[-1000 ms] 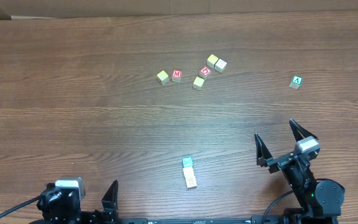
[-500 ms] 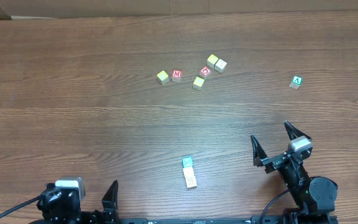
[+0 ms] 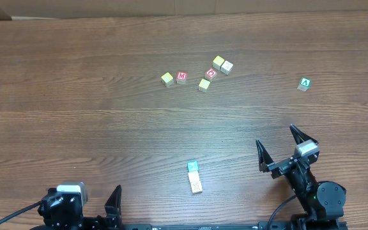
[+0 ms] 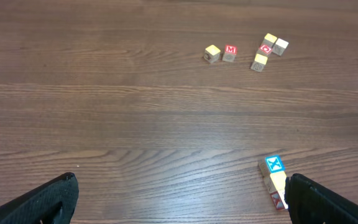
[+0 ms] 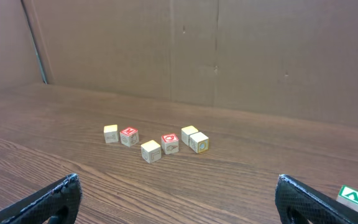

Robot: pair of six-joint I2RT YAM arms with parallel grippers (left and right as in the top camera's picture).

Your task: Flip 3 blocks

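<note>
Several small blocks lie in a loose cluster at the far middle of the table: yellow ones [image 3: 167,79] [image 3: 204,84] [image 3: 218,62] and a cream one [image 3: 227,66]. A green "A" block [image 3: 305,84] sits alone at the far right. A teal block [image 3: 193,167] touches a cream block [image 3: 196,184] near the front middle. My right gripper [image 3: 276,138] hovers open and empty at the front right, well short of the cluster [image 5: 150,150]. My left gripper [image 4: 182,186] is open and empty at the front left, its right finger well left of the teal block [image 4: 273,165].
A red "M" cube [image 3: 181,77] and a red "O" cube [image 3: 211,73] sit among the clustered blocks. A brown cardboard wall [image 5: 229,50] stands along the table's far edge. Both arm bases occupy the near edge.
The right gripper has shifted a little to the left and slightly nearer the front edge, still open. The left arm and all blocks have stayed put.
</note>
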